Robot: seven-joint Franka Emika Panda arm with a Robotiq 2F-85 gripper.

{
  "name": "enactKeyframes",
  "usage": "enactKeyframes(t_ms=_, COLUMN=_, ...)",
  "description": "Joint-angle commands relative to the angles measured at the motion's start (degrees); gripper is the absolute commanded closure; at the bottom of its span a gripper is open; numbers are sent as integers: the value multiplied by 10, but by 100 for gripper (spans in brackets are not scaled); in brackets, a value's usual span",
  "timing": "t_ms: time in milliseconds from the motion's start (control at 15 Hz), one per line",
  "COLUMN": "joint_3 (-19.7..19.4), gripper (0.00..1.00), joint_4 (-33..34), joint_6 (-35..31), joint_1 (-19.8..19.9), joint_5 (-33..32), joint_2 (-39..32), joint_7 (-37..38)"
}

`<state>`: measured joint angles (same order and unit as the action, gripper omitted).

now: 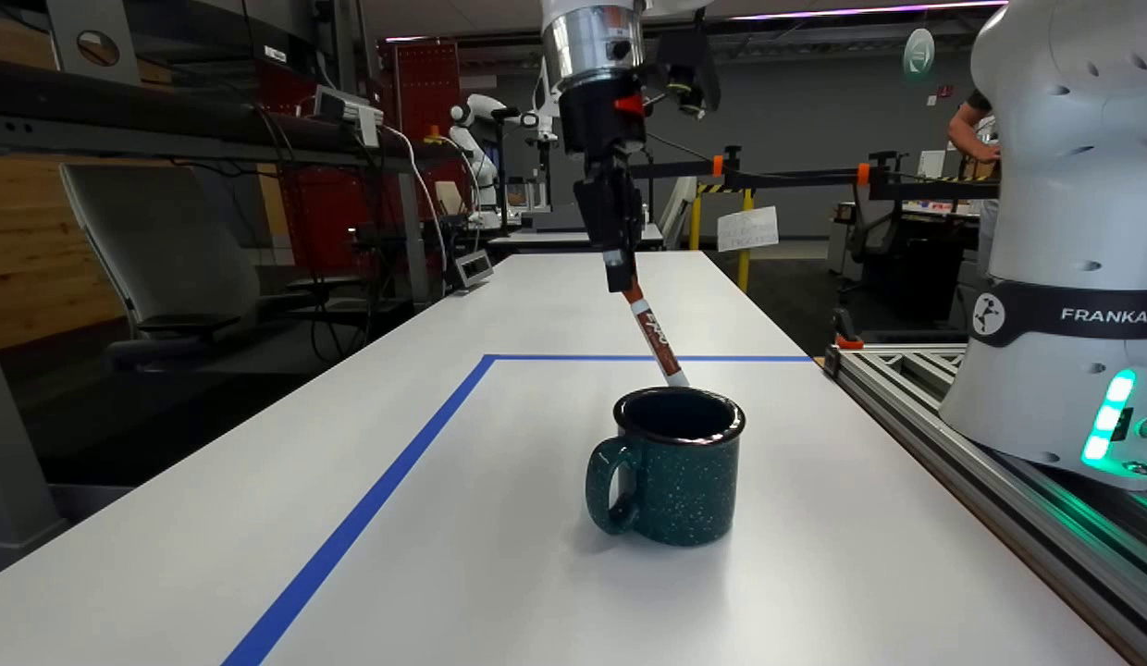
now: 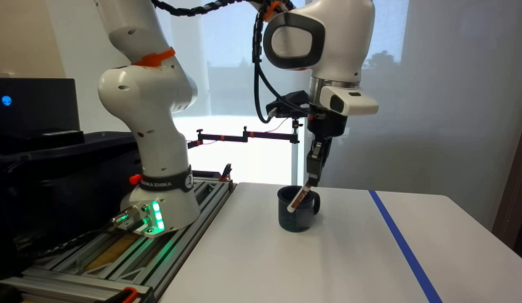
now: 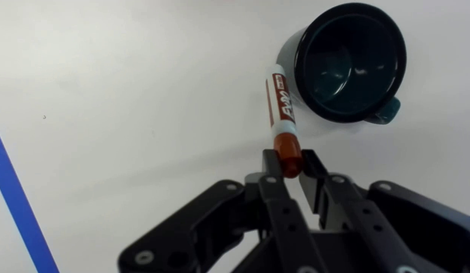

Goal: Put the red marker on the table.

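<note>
Beside one mug [image 1: 682, 478], contact unclear — one gripped marker [image 3: 284, 120].

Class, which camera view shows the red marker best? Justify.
The wrist view: the red marker appears largest there, held in the end effector, its EXPO lettering readable and cap visible. Both exterior views show it smaller, slanting downward, cap partly hidden.

EXPO pops on red marker [image 3: 283, 117]! FRANKA EMIKA, clipped in both exterior views, on black band [image 1: 1068, 313]; blue alien-head logo [image 2: 6, 100] glows on laptop [image 2: 38, 105]; paper sign [image 1: 747, 228] blurred.
</note>
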<state>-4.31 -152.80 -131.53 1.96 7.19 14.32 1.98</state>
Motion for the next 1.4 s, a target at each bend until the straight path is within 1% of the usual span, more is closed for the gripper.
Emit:
enactKeyframes(t_ms=0, joint_3=-1, gripper=95, joint_4=17, joint_6=-22, joint_1=11, joint_5=0, joint_2=-45, joint_7=2)
enactKeyframes(t_ms=600, joint_3=-8, gripper=95, joint_4=31, joint_6=-108, joint_1=21, joint_5=7, joint_2=-130, joint_7=-6)
enactKeyframes(t_ms=933, joint_3=-7, gripper=95, joint_4=36, joint_6=-140, joint_1=24, joint_5=13, joint_2=-163, joint_7=-11)
enactKeyframes(t_ms=1333, joint_3=-8, gripper=95, joint_4=37, joint_6=-201, joint_1=26, joint_5=-1, joint_2=-196, joint_7=-8)
